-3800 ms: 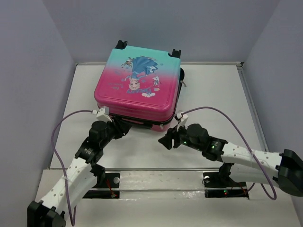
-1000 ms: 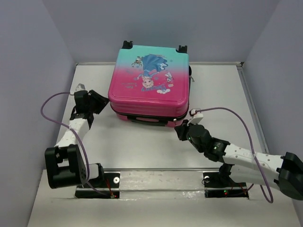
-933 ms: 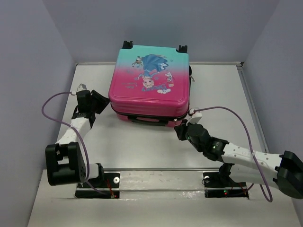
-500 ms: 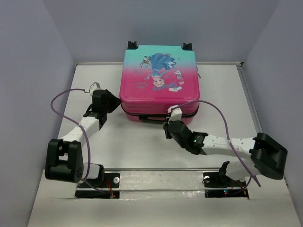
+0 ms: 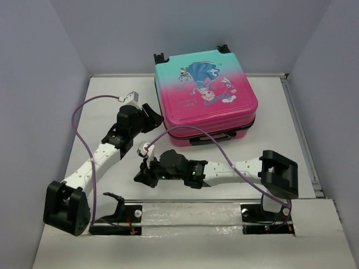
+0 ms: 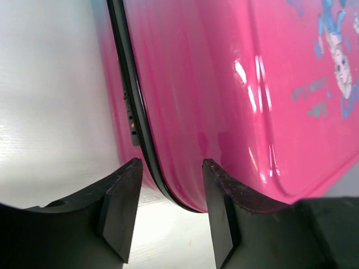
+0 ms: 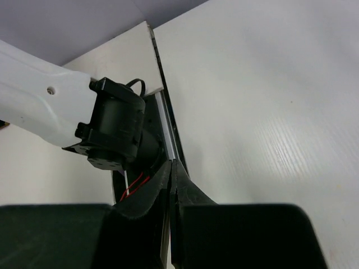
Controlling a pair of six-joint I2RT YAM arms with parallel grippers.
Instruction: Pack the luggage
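At a corner of the pink-to-teal hard-shell suitcase [image 5: 205, 98], our left gripper [image 6: 171, 179] gapes without grip, our right gripper [image 7: 171, 168] shut empty; we might shove it askew.

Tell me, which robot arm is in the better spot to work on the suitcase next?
Probably the left. The left arm's fingers stand open on either side of the suitcase corner, right at its black zipper seam. The right arm's fingers are shut and aimed away from it.

No legible txt for us. We see one short script line [image 6: 313, 96] on the pink part of the luggage [image 5: 205, 92] shell, too small & blurred to read in either view.
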